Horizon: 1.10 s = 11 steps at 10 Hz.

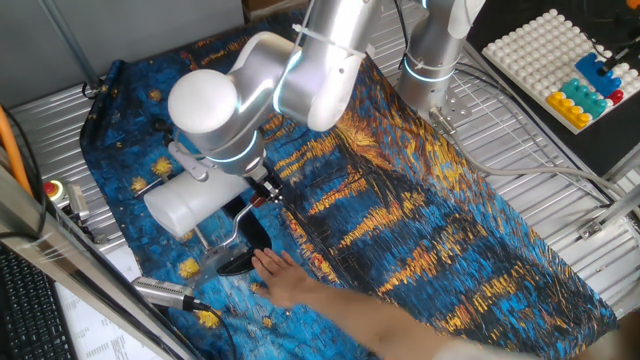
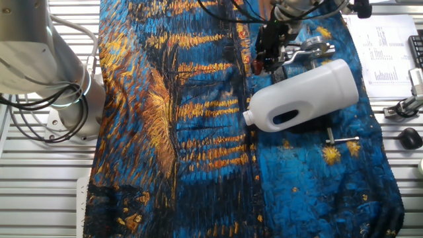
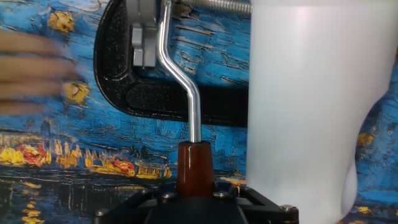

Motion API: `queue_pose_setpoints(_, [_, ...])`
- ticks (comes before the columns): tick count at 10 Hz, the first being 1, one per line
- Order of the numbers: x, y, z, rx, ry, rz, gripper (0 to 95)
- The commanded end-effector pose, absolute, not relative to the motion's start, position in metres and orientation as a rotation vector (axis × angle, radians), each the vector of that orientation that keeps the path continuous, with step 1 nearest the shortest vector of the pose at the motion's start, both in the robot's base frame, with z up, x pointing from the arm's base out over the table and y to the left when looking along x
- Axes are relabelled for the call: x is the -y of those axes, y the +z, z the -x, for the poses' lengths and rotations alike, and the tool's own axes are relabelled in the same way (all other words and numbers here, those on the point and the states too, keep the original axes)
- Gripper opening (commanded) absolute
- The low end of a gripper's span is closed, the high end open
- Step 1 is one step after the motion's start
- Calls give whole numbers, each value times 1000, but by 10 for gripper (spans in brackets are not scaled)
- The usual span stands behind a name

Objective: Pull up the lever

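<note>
The lever (image 3: 186, 93) is a slim bent silver arm ending in a dark-red knob (image 3: 196, 169). It pivots on a black base (image 3: 134, 93) lying on the blue painted cloth. My gripper (image 3: 196, 198) is shut on the knob, which sticks out from between the jaws at the bottom of the hand view. In one fixed view my gripper (image 1: 263, 192) holds the knob beside the black base (image 1: 240, 262), and the silver arm (image 1: 232, 232) runs down to it. In the other fixed view my gripper (image 2: 267, 58) sits at the cloth's top, with the lever arm (image 2: 305, 51) to its right.
A big white plastic cylinder (image 1: 195, 203) lies right beside the lever and fills the right of the hand view (image 3: 305, 106). A person's hand (image 1: 295, 280) rests on the cloth by the base. A silver rod with a cable (image 1: 165, 293) lies at the front left.
</note>
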<state>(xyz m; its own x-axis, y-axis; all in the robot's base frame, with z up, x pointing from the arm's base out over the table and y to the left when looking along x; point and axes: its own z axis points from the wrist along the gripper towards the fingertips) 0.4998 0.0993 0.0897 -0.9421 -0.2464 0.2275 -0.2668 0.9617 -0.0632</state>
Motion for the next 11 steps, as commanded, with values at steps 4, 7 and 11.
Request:
queue_pose_setpoints(4, [-105, 101, -510, 2825, 159, -384, 0])
queue_pose_setpoints(7, [-104, 106, -509, 2821, 151, -376, 0])
queue_pose_setpoints(11, [-108, 114, -515, 2804, 152, -367, 0])
